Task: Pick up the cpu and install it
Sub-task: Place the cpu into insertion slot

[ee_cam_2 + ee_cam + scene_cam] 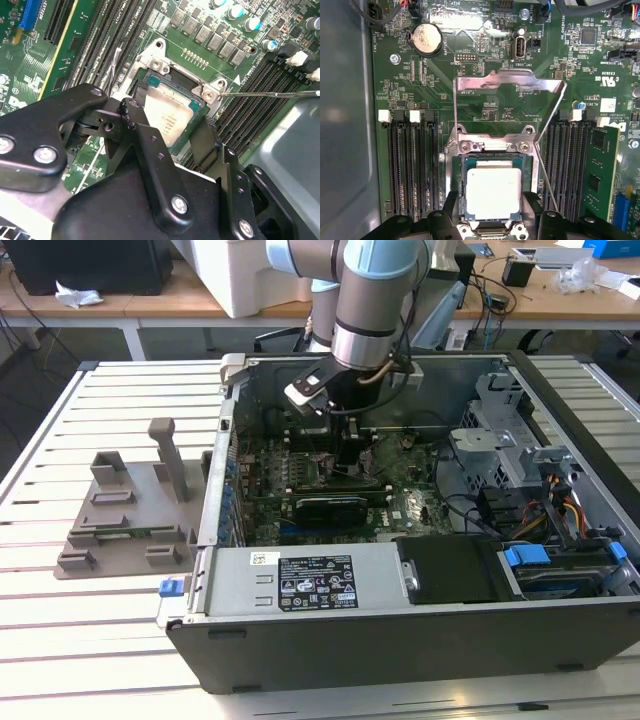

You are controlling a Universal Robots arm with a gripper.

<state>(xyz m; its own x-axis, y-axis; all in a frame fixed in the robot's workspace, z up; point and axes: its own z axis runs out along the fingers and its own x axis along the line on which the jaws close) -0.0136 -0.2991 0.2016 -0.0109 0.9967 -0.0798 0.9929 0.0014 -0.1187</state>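
Cpu (494,191), silvery square, lies flat in the open socket (451,172) on the green motherboard (485,107), socket's metal flap (510,82) tipped up. Gripper (491,209) straddles the chip, a black finger (451,204) each side; can't tell if gripping. RAM slots (412,165) flank the socket. Exterior view: arm reaches into the PC case (420,625), grey holder (130,520) at that view's left.

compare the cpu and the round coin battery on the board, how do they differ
The cpu is square; the coin battery is round. The cpu looks larger than the coin battery. The cpu sits in the open socket; the coin battery sits beyond the raised load plate. Both are flat and silvery.
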